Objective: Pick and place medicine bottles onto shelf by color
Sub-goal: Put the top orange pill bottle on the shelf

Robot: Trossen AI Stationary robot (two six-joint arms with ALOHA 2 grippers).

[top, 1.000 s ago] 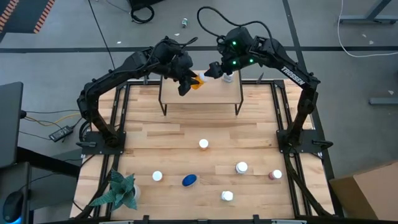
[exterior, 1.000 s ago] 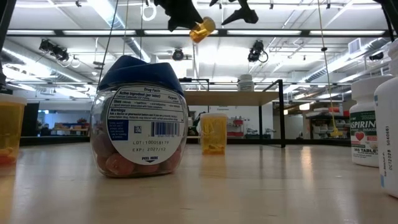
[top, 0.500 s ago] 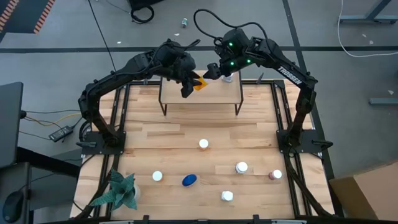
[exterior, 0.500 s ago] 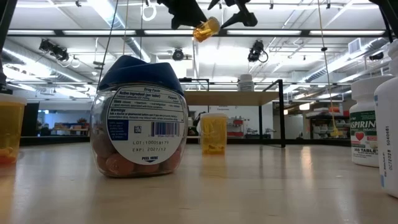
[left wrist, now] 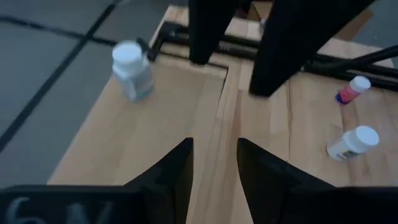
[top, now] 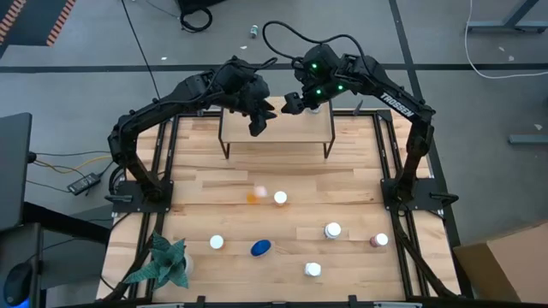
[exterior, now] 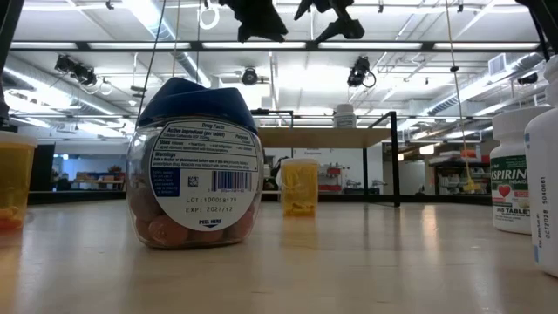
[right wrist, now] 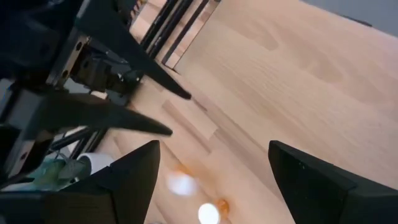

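Orange medicine bottle (top: 253, 195), blurred, centre frame beside a white-capped bottle (top: 280, 198). Left gripper (top: 259, 120) fingers slightly apart, empty; right gripper (top: 291, 103) spread, above shelf (top: 276, 128).

Grey floor (top: 77, 60) with cables, ceiling strip lights (exterior: 157, 17), cardboard box (top: 501, 265)

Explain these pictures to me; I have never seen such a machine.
Two dark robot arms work at a wooden table. One picture looks straight down, one looks level across the tabletop, and two come from cameras on the arms' wrists. The left gripper and right gripper hang over the small shelf at the table's far end; both are open and hold nothing. On the table stand pill bottles, one with a blue lid, and a green plant. An orange bottle shows blurred near the middle.
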